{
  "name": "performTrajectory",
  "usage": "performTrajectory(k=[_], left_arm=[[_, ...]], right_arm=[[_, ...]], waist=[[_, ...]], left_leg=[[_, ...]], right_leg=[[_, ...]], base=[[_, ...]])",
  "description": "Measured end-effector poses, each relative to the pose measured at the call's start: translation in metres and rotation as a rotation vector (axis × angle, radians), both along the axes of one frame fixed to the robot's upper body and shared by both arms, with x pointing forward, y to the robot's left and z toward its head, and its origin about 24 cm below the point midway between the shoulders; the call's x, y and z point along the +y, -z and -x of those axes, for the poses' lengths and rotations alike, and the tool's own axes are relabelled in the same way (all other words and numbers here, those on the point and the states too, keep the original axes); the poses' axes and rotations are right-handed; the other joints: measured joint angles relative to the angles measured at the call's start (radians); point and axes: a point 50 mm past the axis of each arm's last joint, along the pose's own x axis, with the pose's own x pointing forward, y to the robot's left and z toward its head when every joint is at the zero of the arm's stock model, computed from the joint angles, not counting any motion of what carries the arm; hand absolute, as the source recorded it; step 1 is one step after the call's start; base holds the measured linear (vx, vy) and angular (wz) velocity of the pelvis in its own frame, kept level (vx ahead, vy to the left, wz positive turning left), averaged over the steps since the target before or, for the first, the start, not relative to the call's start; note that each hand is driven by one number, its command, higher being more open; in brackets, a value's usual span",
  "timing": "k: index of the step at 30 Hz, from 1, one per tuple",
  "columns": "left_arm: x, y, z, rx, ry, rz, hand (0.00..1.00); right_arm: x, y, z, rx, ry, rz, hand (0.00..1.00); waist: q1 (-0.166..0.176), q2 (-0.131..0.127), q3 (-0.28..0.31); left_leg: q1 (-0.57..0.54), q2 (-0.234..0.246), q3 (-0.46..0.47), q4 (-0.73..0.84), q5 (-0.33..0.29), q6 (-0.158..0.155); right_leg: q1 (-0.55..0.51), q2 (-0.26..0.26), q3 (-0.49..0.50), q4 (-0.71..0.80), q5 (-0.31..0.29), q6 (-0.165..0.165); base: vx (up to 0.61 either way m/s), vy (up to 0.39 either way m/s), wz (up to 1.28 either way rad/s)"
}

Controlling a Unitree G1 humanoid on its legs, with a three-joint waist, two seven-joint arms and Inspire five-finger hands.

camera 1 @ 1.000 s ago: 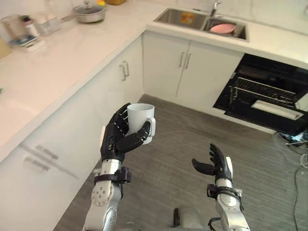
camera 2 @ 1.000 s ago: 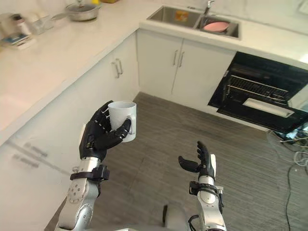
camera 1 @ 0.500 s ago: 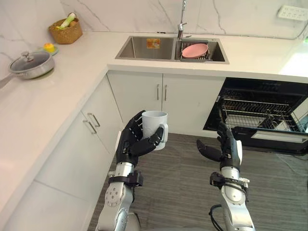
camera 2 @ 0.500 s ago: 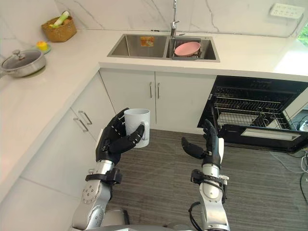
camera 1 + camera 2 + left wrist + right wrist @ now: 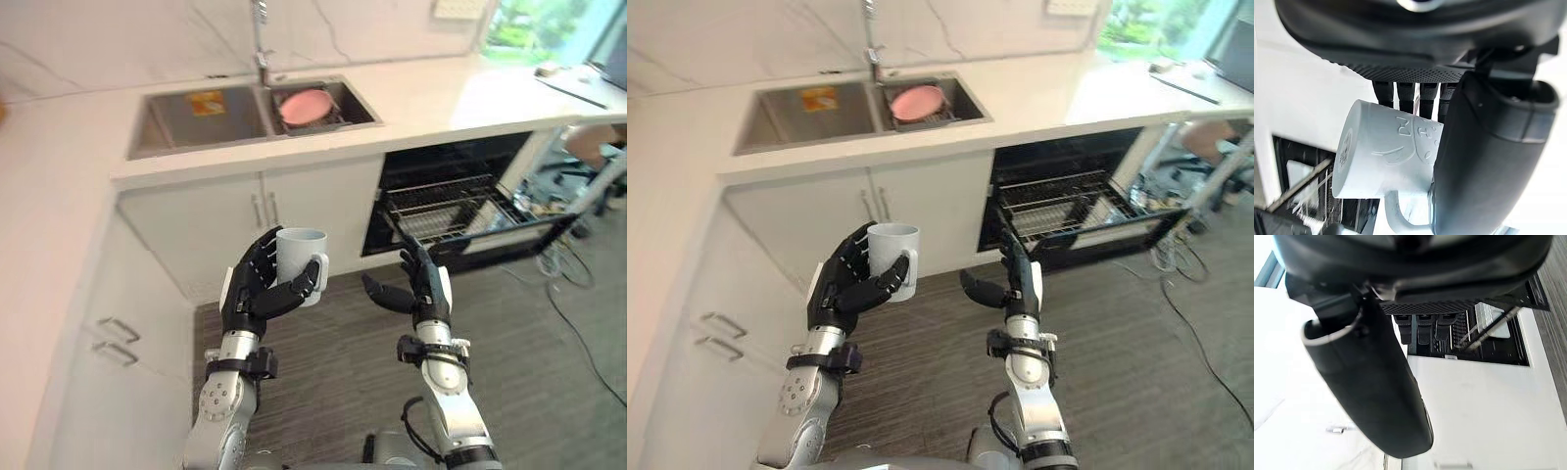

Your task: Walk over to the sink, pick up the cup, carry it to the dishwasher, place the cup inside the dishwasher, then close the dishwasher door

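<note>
A pale cup (image 5: pixel 303 262) with a handle stands upright in my left hand (image 5: pixel 253 287), whose fingers and thumb curl round it at chest height above the floor. The left wrist view shows the cup (image 5: pixel 1382 152) pinned between the fingers and the thumb (image 5: pixel 1484 161). My right hand (image 5: pixel 416 289) hovers open and empty beside it, nearer the dishwasher (image 5: pixel 460 201). The dishwasher stands open under the counter, its wire rack (image 5: pixel 441 208) pulled out over the lowered door (image 5: pixel 509 230). The double sink (image 5: pixel 245 103) lies behind, with a pink plate (image 5: pixel 304 103) in its right basin.
White cabinets (image 5: pixel 245 211) run under the sink counter (image 5: pixel 431 93) and along my left side (image 5: pixel 108 333). Grey wood floor (image 5: pixel 549 372) stretches ahead and right. A cable (image 5: pixel 573 313) trails across the floor by the dishwasher. Chair legs and clutter (image 5: pixel 588 166) stand at the far right.
The camera has swung right: sink and dishwasher shifted left in view, the dishwasher's open front now ahead to the right. Both hands keep their pose, the cup still held in the left.
</note>
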Motion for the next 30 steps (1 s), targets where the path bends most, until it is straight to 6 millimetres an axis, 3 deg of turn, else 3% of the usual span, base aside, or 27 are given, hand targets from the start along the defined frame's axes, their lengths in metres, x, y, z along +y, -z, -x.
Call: performTrajectory(k=[1, 2, 3, 4, 5, 6, 7, 10, 13, 14, 15, 16, 17, 20, 24, 26, 27, 30], left_arm=[[0.0, 0.0, 0.0, -0.001, -0.001, 0.002, 0.3], [0.0, 0.0, 0.0, -0.002, -0.003, 0.004, 0.3], [-0.001, 0.0, -0.001, -0.002, -0.002, 0.006, 0.3], [-0.006, 0.005, -0.001, 0.02, -0.007, 0.034, 0.3], [-0.007, 0.006, -0.001, 0.026, -0.009, 0.043, 0.3], [-0.008, 0.008, -0.003, 0.032, -0.015, 0.05, 0.3], [-0.007, 0.01, -0.003, 0.044, -0.015, 0.045, 0.3], [-0.01, 0.014, -0.001, 0.06, -0.004, 0.048, 0.3], [-0.011, 0.012, -0.003, 0.049, 0.004, 0.053, 0.3], [-0.013, 0.012, -0.003, 0.048, 0.013, 0.058, 0.3], [-0.014, 0.011, -0.004, 0.042, 0.018, 0.063, 0.3], [-0.015, 0.01, -0.005, 0.036, 0.02, 0.066, 0.3], [-0.016, 0.008, -0.006, 0.027, 0.018, 0.073, 0.3], [-0.013, 0.009, -0.007, 0.03, 0.019, 0.051, 0.3], [-0.013, 0.007, -0.007, 0.026, 0.015, 0.052, 0.3], [-0.012, 0.006, -0.007, 0.021, 0.014, 0.053, 0.3], [-0.013, 0.008, -0.006, 0.029, 0.016, 0.051, 0.3], [-0.011, 0.006, -0.004, 0.024, 0.014, 0.047, 0.3]], right_arm=[[0.0, 0.0, 0.0, 0.001, 0.0, 0.0, 0.9], [-0.001, 0.001, 0.002, 0.005, 0.001, 0.002, 0.9], [-0.002, 0.002, 0.003, 0.009, 0.003, 0.006, 0.9], [-0.009, 0.005, 0.006, 0.028, 0.004, 0.035, 0.9], [-0.01, 0.005, 0.006, 0.028, 0.0, 0.041, 0.9], [-0.011, 0.006, 0.007, 0.03, -0.007, 0.046, 0.9], [-0.011, 0.009, 0.01, 0.042, -0.002, 0.044, 0.9], [-0.013, 0.008, 0.012, 0.042, 0.005, 0.045, 0.9], [-0.016, 0.006, 0.014, 0.033, 0.019, 0.044, 0.9], [-0.019, 0.008, 0.016, 0.041, 0.028, 0.045, 0.9], [-0.021, 0.009, 0.018, 0.046, 0.036, 0.047, 0.9], [-0.022, 0.009, 0.02, 0.046, 0.039, 0.05, 0.9], [-0.025, 0.008, 0.021, 0.043, 0.039, 0.063, 0.9], [-0.022, 0.017, 0.028, 0.083, 0.047, 0.036, 0.9], [-0.015, 0.016, 0.024, 0.075, 0.013, 0.031, 0.9], [-0.011, 0.012, 0.019, 0.058, -0.004, 0.026, 0.9], [-0.01, 0.013, 0.017, 0.062, -0.008, 0.025, 0.9], [-0.005, 0.018, 0.015, 0.08, -0.02, 0.01, 0.9]], waist=[[-0.002, -0.002, -0.002], [-0.008, -0.006, -0.008], [-0.018, -0.003, -0.013], [-0.014, 0.049, -0.031], [-0.01, 0.062, -0.031], [-0.01, 0.081, -0.026], [0.001, 0.085, -0.023], [0.016, 0.085, -0.024], [0.017, 0.082, -0.021], [0.017, 0.082, -0.02], [0.017, 0.082, -0.021], [0.019, 0.084, -0.022], [0.023, 0.109, -0.026], [0.009, 0.061, -0.013], [0.036, 0.056, -0.01], [0.037, 0.047, -0.005], [0.035, 0.046, -0.004], [0.023, 0.026, -0.002]], left_leg=[[0.017, -0.001, 0.0, -0.002, -0.006, -0.01], [0.042, -0.001, -0.008, 0.009, -0.028, -0.042], [0.045, 0.003, -0.02, 0.026, -0.044, -0.051], [0.031, 0.064, -0.033, 0.116, -0.064, -0.062], [0.012, 0.086, -0.044, 0.182, -0.06, -0.064], [-0.048, 0.135, -0.086, 0.362, -0.016, -0.057], [-0.119, 0.174, -0.13, 0.549, 0.022, -0.057], [-0.201, 0.176, -0.178, 0.681, 0.008, -0.061], [-0.279, 0.154, -0.216, 0.544, -0.018, -0.064], [-0.287, 0.125, -0.243, 0.415, -0.016, -0.064], [-0.288, 0.085, -0.285, 0.248, 0.003, -0.065], [-0.288, 0.066, -0.31, 0.162, 0.037, -0.066], [-0.285, 0.045, -0.355, 0.053, 0.194, -0.071], [-0.261, -0.026, -0.33, 0.032, 0.19, -0.028], [-0.265, -0.052, -0.288, 0.065, 0.137, -0.001], [-0.251, -0.06, -0.257, 0.059, 0.106, 0.011], [-0.216, -0.062, -0.225, 0.04, 0.105, 0.018], [-0.131, -0.069, -0.183, -0.015, 0.103, 0.04]], right_leg=[[0.004, 0.024, 0.004, -0.06, 0.036, -0.006], [0.02, 0.067, 0.042, -0.134, 0.164, -0.046], [0.034, 0.079, 0.058, -0.142, 0.215, -0.075], [0.072, 0.123, 0.044, -0.167, 0.195, -0.08], [0.091, 0.141, 0.047, -0.189, 0.193, -0.083], [0.151, 0.174, 0.049, -0.246, 0.194, -0.085], [0.221, 0.191, 0.062, -0.299, 0.194, -0.088], [0.322, 0.191, 0.113, -0.372, 0.194, -0.088], [0.383, 0.163, 0.157, -0.403, 0.194, -0.088], [0.402, 0.145, 0.167, -0.406, 0.193, -0.086], [0.414, 0.124, 0.171, -0.404, 0.179, -0.063], [0.415, 0.113, 0.178, -0.401, 0.165, -0.04], [0.416, 0.111, 0.203, -0.398, 0.134, 0.021], [0.421, 0.033, 0.228, -0.4, 0.117, 0.047], [0.393, 0.0, 0.28, -0.372, 0.113, 0.052], [0.341, -0.016, 0.312, -0.279, 0.088, 0.058], [0.286, -0.029, 0.316, -0.158, 0.086, 0.06], [0.238, -0.066, 0.27, -0.014, 0.087, 0.053]], base=[[0.39, 0.012, -0.28], [0.36, -0.001, 0.0], [0.57, 0.009, 0.01], [0.47, -0.008, -0.03], [0.54, -0.027, -0.23], [0.43, -0.038, -0.26], [0.42, -0.019, -0.28], [0.37, 0.043, -0.49], [0.31, 0.17, -0.44], [0.21, 0.252, -0.34], [0.25, 0.304, -0.35], [0.22, 0.341, -0.41], [0.14, 0.237, -0.33], [0.17, 0.251, 0.0], [0.1, 0.205, -0.25], [0.05, 0.182, -0.55], [0.05, 0.128, -0.55], [0.06, 0.109, -0.45]])
